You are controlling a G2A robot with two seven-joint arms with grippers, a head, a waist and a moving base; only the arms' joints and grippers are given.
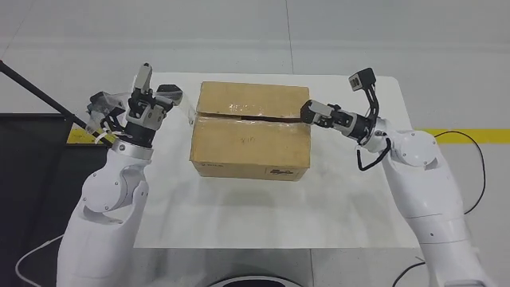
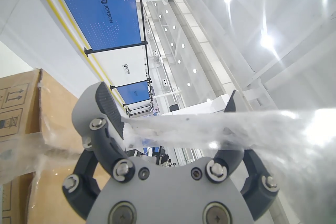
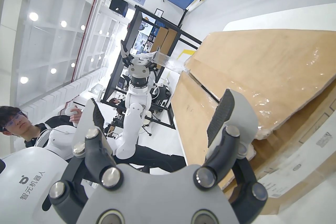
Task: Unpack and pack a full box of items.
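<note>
Cardboard box (image 1: 251, 131) sits mid-surface (image 1: 239, 215), flaps down. Left claw (image 2: 168, 104), fingers apart, hangs just off the box's left end, with clear tape (image 2: 197, 130) strung across it back to the box. Right claw (image 3: 161, 104), fingers apart, is at the box's right end by the seam.

Brown cardboard box (image 1: 250, 139) central on white table (image 1: 351, 207), top flaps shut, clear tape strip (image 2: 183, 130) loose off 1 end

top: overhead, facing down at table (image 1: 351, 207) | wrists: close, angled upward | shared: box (image 1: 249, 131)
</note>
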